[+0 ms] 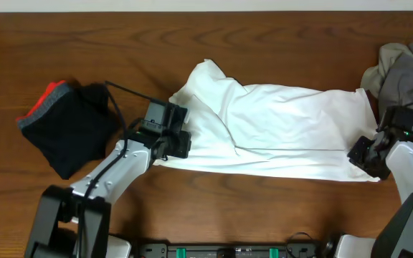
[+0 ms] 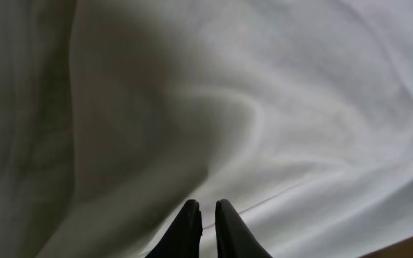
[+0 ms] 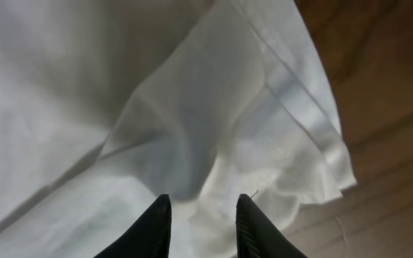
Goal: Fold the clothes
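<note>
A white garment [image 1: 285,125] lies spread lengthwise across the middle of the wooden table [image 1: 278,43] as two robot arms work at its opposite ends, apparently at the grasping stage of a fold. The left gripper [image 2: 206,215] has its fingers drawn almost together at the left end; whether fabric is pinched between them is unclear. The right gripper [image 3: 203,215], fingers apart, straddles the hemmed right corner. It would next need to close there before both ends lift.
</note>
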Controlling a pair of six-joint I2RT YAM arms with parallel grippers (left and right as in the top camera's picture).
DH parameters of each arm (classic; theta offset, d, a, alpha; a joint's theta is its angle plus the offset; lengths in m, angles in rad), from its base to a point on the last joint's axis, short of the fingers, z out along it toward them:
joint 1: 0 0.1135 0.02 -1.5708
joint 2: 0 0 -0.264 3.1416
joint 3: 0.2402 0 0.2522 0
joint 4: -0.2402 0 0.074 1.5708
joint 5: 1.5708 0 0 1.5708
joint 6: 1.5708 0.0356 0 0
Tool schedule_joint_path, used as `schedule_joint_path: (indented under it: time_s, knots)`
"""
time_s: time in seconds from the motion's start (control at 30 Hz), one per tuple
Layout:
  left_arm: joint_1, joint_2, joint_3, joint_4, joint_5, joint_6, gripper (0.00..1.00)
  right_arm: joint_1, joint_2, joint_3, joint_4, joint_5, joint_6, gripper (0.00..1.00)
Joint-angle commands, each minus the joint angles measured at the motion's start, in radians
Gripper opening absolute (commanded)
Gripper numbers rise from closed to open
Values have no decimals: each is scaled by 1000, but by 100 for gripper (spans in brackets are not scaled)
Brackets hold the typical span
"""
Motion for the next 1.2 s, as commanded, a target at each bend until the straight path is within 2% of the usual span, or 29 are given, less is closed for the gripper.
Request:
schedule_joint_path:
  time_s: [0.0, 0.1, 0.33, 0.77, 0.83, 0.9, 1.07, 1.17]
  knots:
    - [-2, 26, -4, 3, 10, 13, 11, 1, 22, -5, 25, -27, -14, 24]
    - [-2, 36, -4, 3, 10, 13, 11, 1, 27, -5, 57, -36, -14, 9]
    - [-2, 36, -4, 0, 10, 13, 11, 1, 28, -5, 77, -35, -5, 1]
    - [-2, 36, -4, -18, 10, 13, 11, -9, 28, -5, 289, -36, 293, 2]
    - [-2, 36, -4, -20, 9, 13, 11, -10, 28, -5, 299, -35, 297, 4]
    - [-2, 36, -4, -19, 9, 13, 11, -10, 28, -5, 300, -23, 297, 13]
    - [-2, 36, -4, -19, 9, 13, 11, -9, 28, -5, 300, -32, 258, 16]
    - [-2, 36, -4, -19, 9, 13, 11, -7, 28, -5, 310, -129, 131, 15]
